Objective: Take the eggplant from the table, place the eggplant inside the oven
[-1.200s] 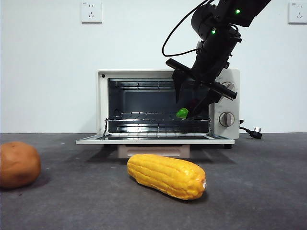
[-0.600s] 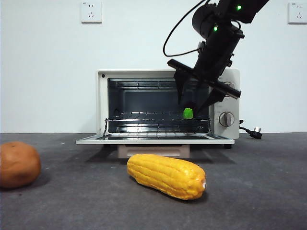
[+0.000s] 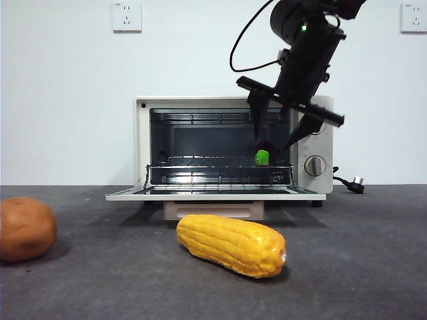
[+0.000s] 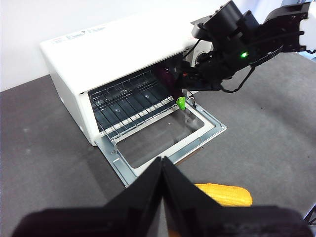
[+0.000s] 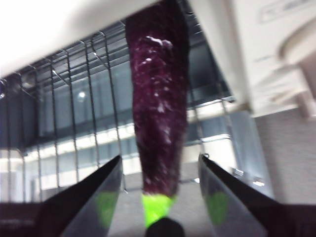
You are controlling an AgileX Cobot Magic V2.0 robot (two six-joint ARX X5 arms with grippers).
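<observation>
Right gripper [image 3: 275,141], jaws spread wide and holding nothing, poised at the oven [image 3: 233,148] mouth on the knob side, with the eggplant [image 5: 159,111] lying between but apart from its 2 jaws. The eggplant rests on the wire rack [image 4: 133,101] inside the oven, green stem cap [image 3: 261,157] toward the open door [image 3: 215,195]. Left gripper [image 4: 163,185], jaws pressed together and empty, hangs above the table [image 3: 360,267] near the corn [image 3: 231,245]; a potato [image 3: 25,229] lies well apart.

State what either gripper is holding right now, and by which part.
Nothing is held. The right gripper is open, its jaws clear of the eggplant, which lies on the oven rack. The left gripper is shut and empty.
</observation>
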